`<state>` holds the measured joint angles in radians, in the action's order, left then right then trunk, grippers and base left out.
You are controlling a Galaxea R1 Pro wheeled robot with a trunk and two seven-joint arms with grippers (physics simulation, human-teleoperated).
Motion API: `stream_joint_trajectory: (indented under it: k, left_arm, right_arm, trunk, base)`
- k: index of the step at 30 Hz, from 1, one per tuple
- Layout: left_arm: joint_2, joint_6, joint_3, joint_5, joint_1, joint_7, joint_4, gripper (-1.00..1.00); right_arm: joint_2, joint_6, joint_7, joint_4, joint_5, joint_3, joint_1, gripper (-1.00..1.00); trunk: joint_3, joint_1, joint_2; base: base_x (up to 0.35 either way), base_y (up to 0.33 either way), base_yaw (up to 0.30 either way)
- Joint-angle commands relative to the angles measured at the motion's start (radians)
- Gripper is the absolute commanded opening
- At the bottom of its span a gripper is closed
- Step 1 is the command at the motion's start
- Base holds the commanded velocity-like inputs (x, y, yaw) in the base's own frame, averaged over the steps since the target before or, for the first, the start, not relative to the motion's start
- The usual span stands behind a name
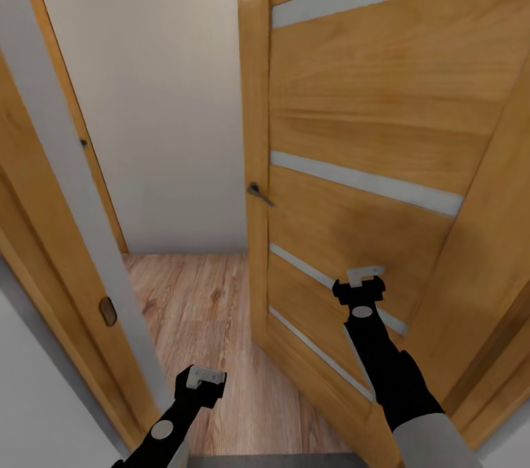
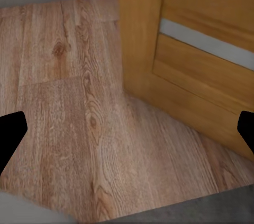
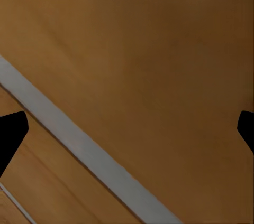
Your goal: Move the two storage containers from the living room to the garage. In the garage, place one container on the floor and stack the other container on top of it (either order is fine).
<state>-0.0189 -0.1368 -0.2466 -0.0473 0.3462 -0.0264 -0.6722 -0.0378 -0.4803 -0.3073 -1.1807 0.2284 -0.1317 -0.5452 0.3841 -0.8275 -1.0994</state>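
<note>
In the head view, a wooden door (image 1: 353,159) with pale stripes and a dark handle (image 1: 258,193) is seen standing open over a light wood-plank floor (image 1: 199,306), beside a white wall (image 1: 162,85). The left tool (image 1: 205,377) is held low over the floor; the right tool (image 1: 364,277) is raised close before the door panel. In the left wrist view, spread fingers (image 2: 10,134) frame floor planks and the door's lower edge. In the right wrist view, spread fingers (image 3: 10,131) frame the door panel and one pale stripe (image 3: 79,150). Both tools are empty.
</note>
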Motion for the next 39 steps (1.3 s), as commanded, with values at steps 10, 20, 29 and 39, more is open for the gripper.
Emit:
stream_joint_trajectory:
  k: [10, 20, 29, 39]
  left_arm:
    - [0.001, -0.006, -0.003, -0.008, 0.001, 0.013, 0.016, 1.0]
    - [0.001, -0.006, -0.003, -0.009, 0.001, 0.014, 0.017, 1.0]
    - [0.001, -0.007, -0.004, -0.007, 0.001, 0.015, 0.017, 1.0]
    - [0.001, -0.007, -0.003, -0.009, 0.0, 0.015, 0.016, 1.0]
  right_arm:
    - [0.002, -0.009, -0.005, -0.002, 0.021, -0.003, -0.004, 1.0]
    - [0.004, -0.008, -0.006, -0.002, 0.022, -0.002, -0.004, 1.0]
    - [0.006, 0.012, -0.013, -0.001, 0.025, 0.001, -0.004, 1.0]
    - [0.006, 0.015, -0.015, 0.0, 0.025, 0.0, -0.004, 1.0]
  trunk:
    - [0.001, -0.006, -0.001]
    - [0.001, -0.006, -0.001]
    - [0.001, -0.006, -0.001]
    - [0.001, -0.006, -0.001]
  base:
    - [0.095, 0.018, 0.0]
    - [0.006, 0.001, 0.0]
    - [0.063, 0.0, 0.0]
    - [0.081, 0.0, 0.0]
